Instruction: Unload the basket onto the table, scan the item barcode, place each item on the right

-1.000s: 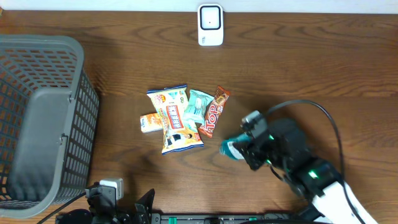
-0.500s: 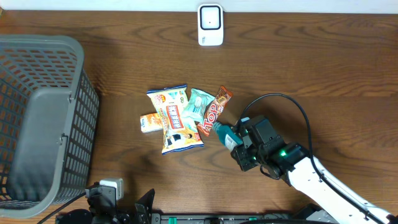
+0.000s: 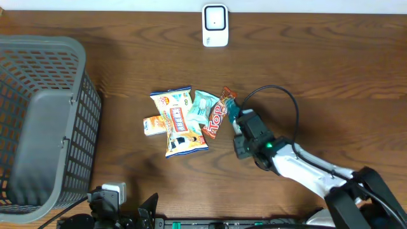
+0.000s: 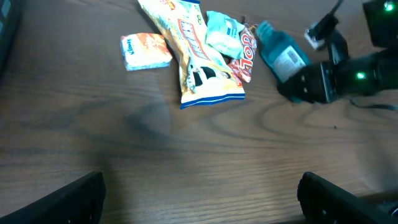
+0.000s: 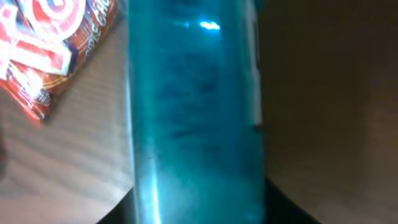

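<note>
A teal bottle (image 3: 232, 115) is the item in hand; my right gripper (image 3: 240, 125) is shut on it, just right of the snack pile. In the right wrist view the teal bottle (image 5: 193, 112) fills the middle, with dark fingers (image 5: 287, 206) at its lower sides. The left wrist view shows the bottle (image 4: 281, 55) lying beside the red bar, white label up. The white scanner (image 3: 215, 25) stands at the table's far edge. My left gripper (image 4: 202, 208) hangs open over bare wood at the near edge.
A pile of snacks lies mid-table: a yellow packet (image 3: 177, 121), a pale teal packet (image 3: 202, 108), a red bar (image 3: 218, 116) and a small orange packet (image 3: 154, 124). A grey mesh basket (image 3: 38, 127) fills the left side.
My right arm has carried the teal bottle down to the table, at the edge of the snack pile. The left gripper has not moved.
</note>
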Controlling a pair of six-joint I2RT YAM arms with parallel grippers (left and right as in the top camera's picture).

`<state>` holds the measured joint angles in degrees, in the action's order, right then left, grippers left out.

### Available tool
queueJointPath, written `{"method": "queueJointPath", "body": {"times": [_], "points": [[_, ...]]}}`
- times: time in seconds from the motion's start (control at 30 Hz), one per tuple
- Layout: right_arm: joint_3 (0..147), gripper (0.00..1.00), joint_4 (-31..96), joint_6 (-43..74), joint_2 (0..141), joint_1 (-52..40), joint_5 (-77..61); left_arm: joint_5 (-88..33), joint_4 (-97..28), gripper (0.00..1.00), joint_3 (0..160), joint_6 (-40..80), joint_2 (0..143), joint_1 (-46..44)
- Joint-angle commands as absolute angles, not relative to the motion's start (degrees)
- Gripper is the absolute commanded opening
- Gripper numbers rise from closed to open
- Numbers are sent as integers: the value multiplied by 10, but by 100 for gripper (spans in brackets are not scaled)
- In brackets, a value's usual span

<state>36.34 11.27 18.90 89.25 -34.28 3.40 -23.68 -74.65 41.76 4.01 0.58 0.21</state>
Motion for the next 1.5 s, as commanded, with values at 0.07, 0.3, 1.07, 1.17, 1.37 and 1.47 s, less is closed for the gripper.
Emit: {"method": "queueJointPath", "body": {"times": [0.07,0.3,1.07,1.17,1.37,1.47], "points": [[351,25,112,225,984,-342,36,-237,-746,98,420,30,2,0],[351,64,100,225,999,-342,35,-237,-746,98,420,30,2,0],[378,1,182,88,769,-338,-117,-237,-746,98,420,30,2,0],[378,1,192,80,700,-338,-138,-237,-746,98,420,30,2,0],[378,1,229,74,577,-338,-147,-237,-746,98,420,30,2,0],[378,1,241,77,512,-338,-216,-237,-746,98,420,30,2,0]]}}
